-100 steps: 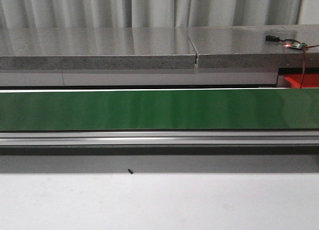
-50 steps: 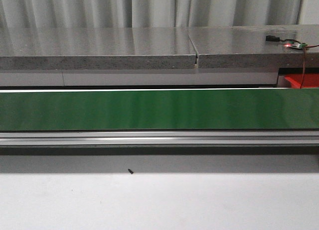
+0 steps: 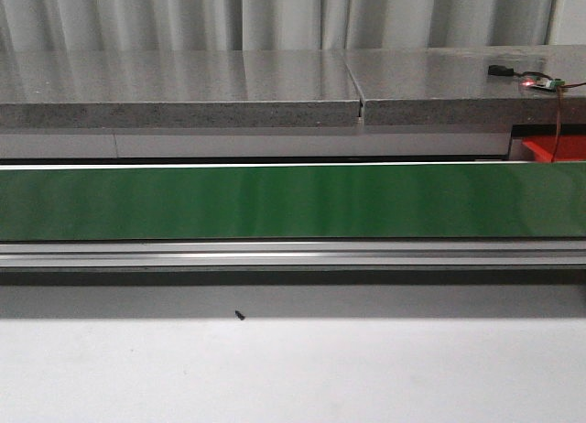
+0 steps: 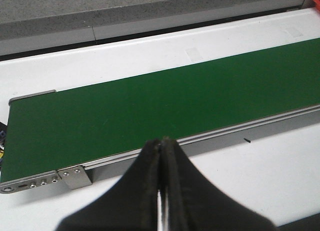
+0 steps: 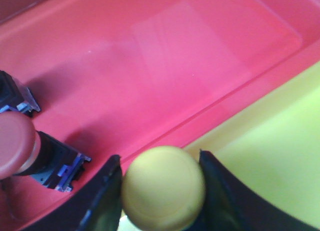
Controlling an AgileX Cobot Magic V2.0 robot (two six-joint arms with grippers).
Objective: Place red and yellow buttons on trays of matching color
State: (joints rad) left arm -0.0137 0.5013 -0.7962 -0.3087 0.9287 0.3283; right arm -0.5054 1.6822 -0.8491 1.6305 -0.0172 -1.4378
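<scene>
In the right wrist view my right gripper (image 5: 162,188) is shut on a yellow button (image 5: 164,187), its round cap held between both fingers. It hangs over the border between the red tray (image 5: 165,66) and the yellow tray (image 5: 270,166). A red button (image 5: 20,146) with a black and blue base lies in the red tray. In the left wrist view my left gripper (image 4: 161,143) is shut with nothing in it, above the white table beside the green belt (image 4: 150,106). Neither gripper shows in the front view.
The green conveyor belt (image 3: 293,201) runs across the front view with an aluminium rail (image 3: 293,254) along its near side. A grey stone counter (image 3: 183,89) lies behind it. A red edge (image 3: 557,148) shows at the far right. A small black speck (image 3: 240,316) lies on the white table.
</scene>
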